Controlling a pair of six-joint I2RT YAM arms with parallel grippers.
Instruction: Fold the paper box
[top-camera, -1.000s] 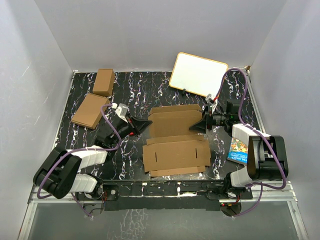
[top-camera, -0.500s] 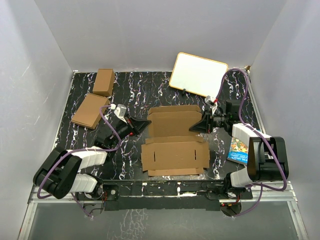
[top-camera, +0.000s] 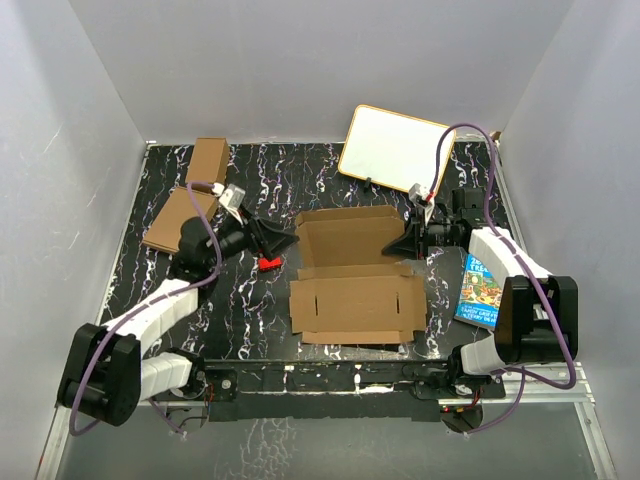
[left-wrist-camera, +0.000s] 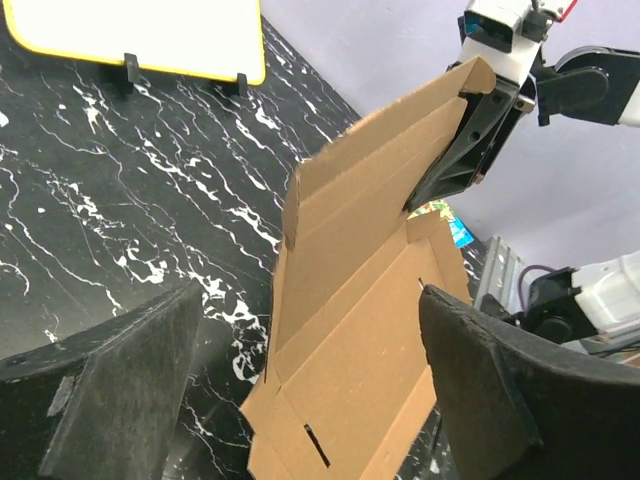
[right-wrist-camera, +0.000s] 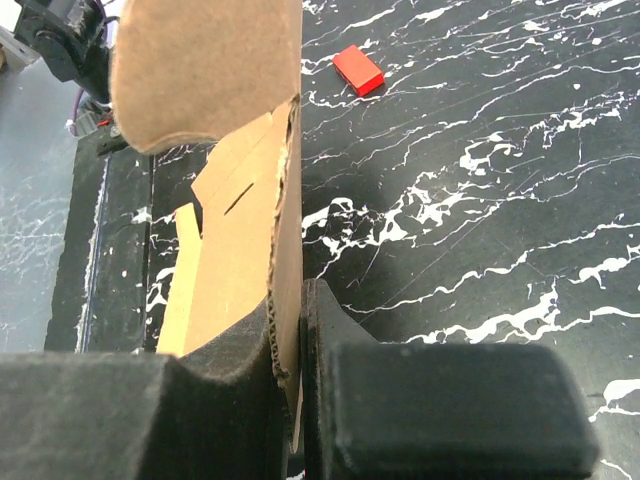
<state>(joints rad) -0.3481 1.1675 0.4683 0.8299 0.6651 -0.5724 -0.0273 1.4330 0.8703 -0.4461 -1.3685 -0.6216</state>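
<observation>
The paper box (top-camera: 355, 305) lies as a brown die-cut sheet in the middle of the table, its front part flat and its rear panel (top-camera: 350, 238) lifted to stand tilted. My right gripper (top-camera: 408, 243) is shut on the right edge of that raised panel. In the right wrist view the corrugated edge (right-wrist-camera: 285, 300) is pinched between the pads of the right gripper (right-wrist-camera: 300, 330). My left gripper (top-camera: 280, 240) stands open just left of the box, touching nothing. In the left wrist view the box (left-wrist-camera: 360, 300) shows between the wide-spread fingers of the left gripper (left-wrist-camera: 310, 310).
A small red block (top-camera: 266, 263) lies on the table under the left gripper. Two brown cartons (top-camera: 208, 163) (top-camera: 180, 222) sit at the back left. A white board with a yellow rim (top-camera: 397, 148) leans at the back right. A blue book (top-camera: 478, 292) lies near the right arm.
My left gripper has opened and risen a little, beside the box's left edge. My right gripper has shut on the rear panel, which now stands higher. The red block has come into view.
</observation>
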